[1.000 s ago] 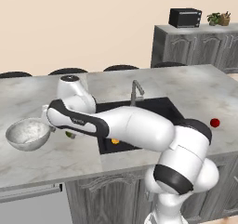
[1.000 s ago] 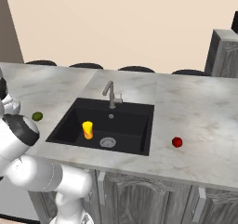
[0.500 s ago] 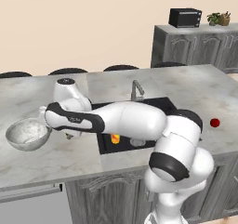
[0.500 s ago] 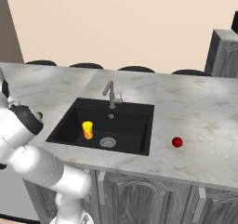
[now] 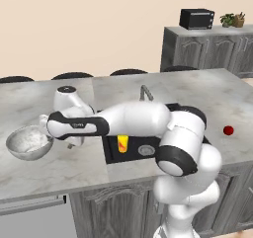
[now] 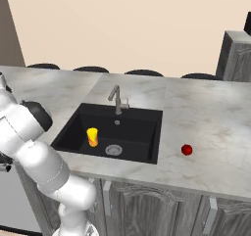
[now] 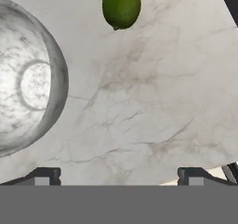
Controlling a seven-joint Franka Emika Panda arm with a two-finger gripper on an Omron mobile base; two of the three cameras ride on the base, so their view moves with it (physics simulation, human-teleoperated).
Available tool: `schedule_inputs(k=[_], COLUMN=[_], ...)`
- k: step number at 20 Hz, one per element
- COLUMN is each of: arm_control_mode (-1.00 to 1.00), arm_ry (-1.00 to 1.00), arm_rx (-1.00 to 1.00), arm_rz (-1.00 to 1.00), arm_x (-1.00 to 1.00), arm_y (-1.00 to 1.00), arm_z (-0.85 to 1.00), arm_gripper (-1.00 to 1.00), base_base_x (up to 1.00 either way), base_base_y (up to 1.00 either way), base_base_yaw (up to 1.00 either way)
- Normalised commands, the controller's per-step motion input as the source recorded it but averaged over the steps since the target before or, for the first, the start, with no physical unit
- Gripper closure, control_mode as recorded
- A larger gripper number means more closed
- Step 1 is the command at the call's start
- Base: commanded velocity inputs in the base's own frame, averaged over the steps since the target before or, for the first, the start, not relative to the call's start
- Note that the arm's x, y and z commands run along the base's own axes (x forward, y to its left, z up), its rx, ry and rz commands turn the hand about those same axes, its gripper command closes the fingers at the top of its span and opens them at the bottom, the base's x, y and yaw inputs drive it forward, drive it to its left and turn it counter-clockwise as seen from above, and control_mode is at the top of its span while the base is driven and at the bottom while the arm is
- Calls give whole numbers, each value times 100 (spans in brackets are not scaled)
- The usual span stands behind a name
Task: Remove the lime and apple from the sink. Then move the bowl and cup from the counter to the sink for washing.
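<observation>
Arm reached left over the tabletop [image 5: 59, 168], bowl up next.

Gripper [image 7: 118, 174] hovered above bare marble w/ fingers [image 7: 44, 175] spread wide, nothing btwn them. Bowl [image 7: 28, 83] sat just left of the hand, upright, empty. Lime [image 7: 121, 5] lay on the tabletop beyond it; apple [image 6: 186, 150] on the tabletop right of the sink [image 6: 142, 132]. Cup [image 6: 92, 136] stood upright inside the basin, so prob. only the bowl was left. To do it well: shift over the near rim, straddle the wall w/ one finger in and one out, pinch firmly, lift level, approach the basin clear of the faucet [image 6: 116, 99] and the cup.
</observation>
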Motion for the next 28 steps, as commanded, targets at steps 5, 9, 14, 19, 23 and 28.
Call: schedule_inputs(k=[5,9,14,19,23,28], arm_control_mode=[-100,-100,-100,-100,-100,-100], arm_ry=[0,0,0,0,0,2], arm_rx=[-1,-1,-2,-5,-5,-4], arm_rz=[0,0,0,0,0,0], arm_x=[17,18,16,17,18,15], arm_y=[16,18,16,19,14,10], arm_z=[-10,-8,-8,-9,-6,-6], arm_gripper=[-100,-100,-100,-100,-100,-100], base_base_x=[0,0,0,0,0,0], base_base_y=[0,0,0,0,0,0], base_base_yaw=[0,0,0,0,0,0])
